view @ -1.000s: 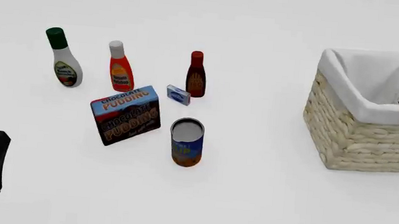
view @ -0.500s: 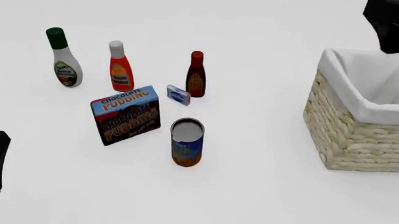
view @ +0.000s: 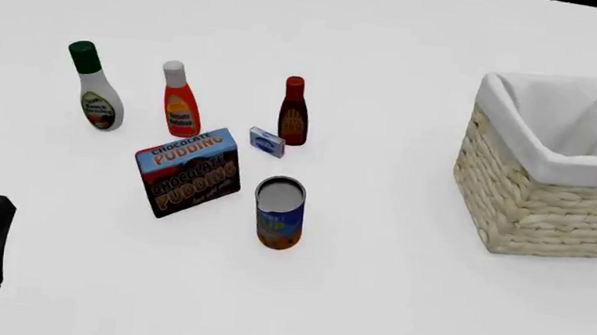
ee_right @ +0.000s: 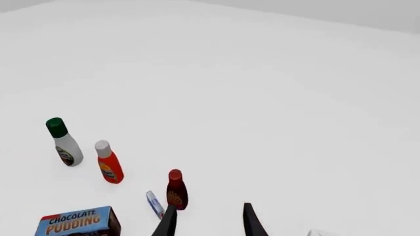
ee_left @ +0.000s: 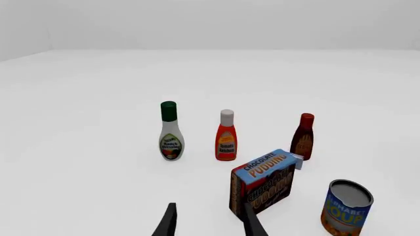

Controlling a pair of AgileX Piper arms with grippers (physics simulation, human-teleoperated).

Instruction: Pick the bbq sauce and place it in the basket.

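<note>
While bbq sauce [view: 293, 111] stands upright on desk [view: 395, 303], well left of basket [view: 530, 206] | both claws spread, empty: right claw [ee_right: 208, 221], left claw [ee_left: 208, 221] | risk: small box [view: 266, 142] just beside bottle, likely clipped or toppled on descent.
</note>
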